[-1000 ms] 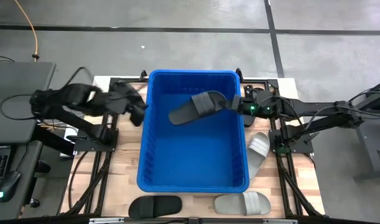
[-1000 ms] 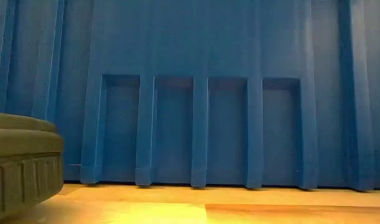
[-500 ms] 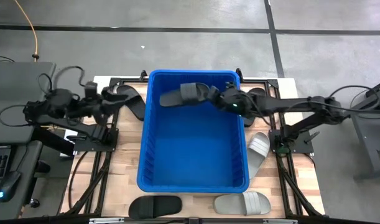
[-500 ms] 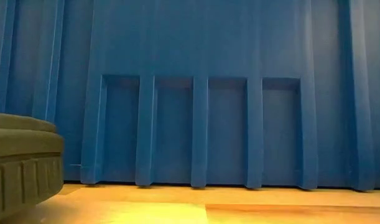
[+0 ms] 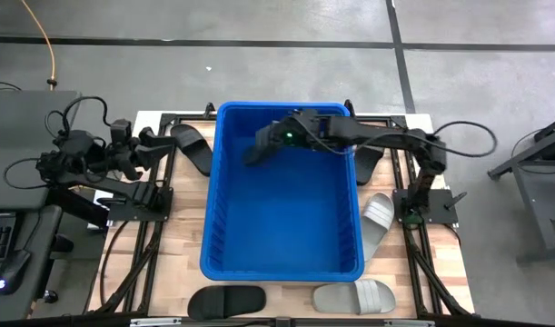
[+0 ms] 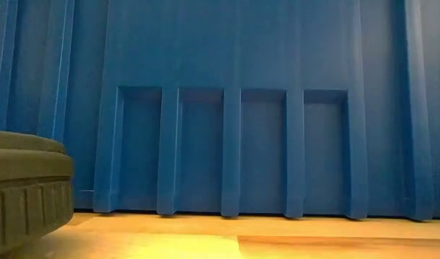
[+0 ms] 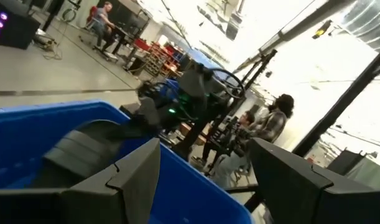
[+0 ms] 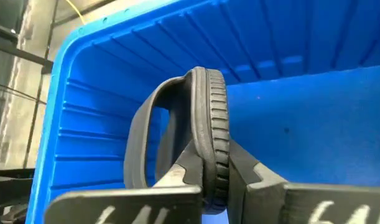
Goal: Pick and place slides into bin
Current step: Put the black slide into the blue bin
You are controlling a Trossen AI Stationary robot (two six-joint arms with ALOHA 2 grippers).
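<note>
So the right gripper [image 8: 208, 171] is clamped on a black slide [image 8: 205, 124], hanging over the bin [image 5: 224, 195]'s far end. I'd lower it before letting go.

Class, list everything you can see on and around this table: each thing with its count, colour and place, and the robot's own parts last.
Bin: one, bright blue, table centre.
Held slide: one, black, over the bin's far end, in the right gripper.
Black slides on table: three, one left of the bin's far corner, one right of the bin's far corner, one at the near edge.
Grey slides: two, one right of the bin, one at the near edge.
Left gripper: open, left of the bin.
Right gripper: shut on the held slide.
</note>
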